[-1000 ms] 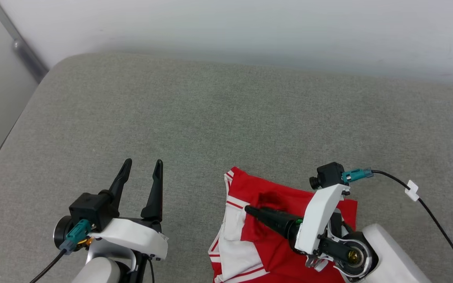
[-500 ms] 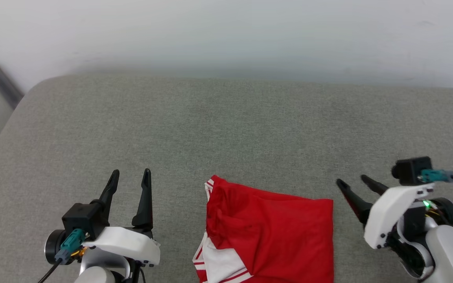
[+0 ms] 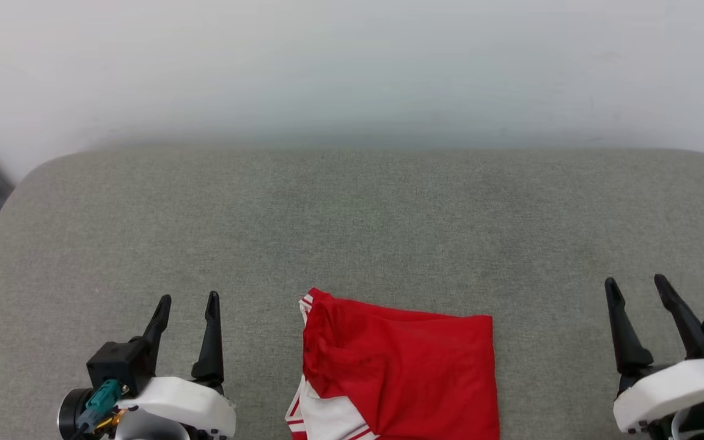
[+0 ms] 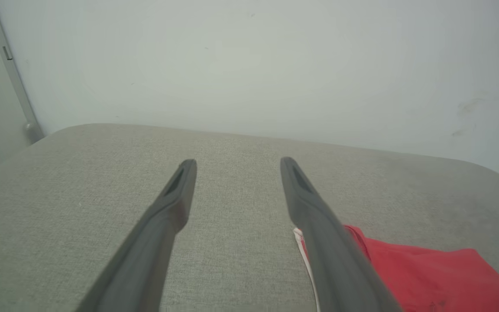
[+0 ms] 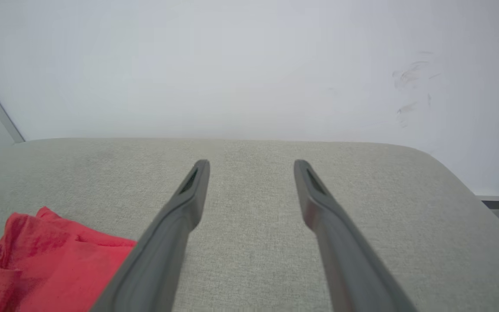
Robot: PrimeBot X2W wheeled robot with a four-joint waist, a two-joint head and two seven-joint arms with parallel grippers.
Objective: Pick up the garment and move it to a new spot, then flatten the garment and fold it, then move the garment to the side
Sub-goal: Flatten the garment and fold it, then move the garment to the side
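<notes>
Folded garment (image 3: 398,366) lay flat between two arms, both sets of jaws spread and empty

The red garment rested on the grey padded worktop (image 3: 352,214) at the near edge of the head view, a white striped sleeve showing at its near left corner. The left jaws stood apart from it on its left, the right jaws well clear on its right, fingers pointing toward the pale wall (image 3: 352,61)
</notes>
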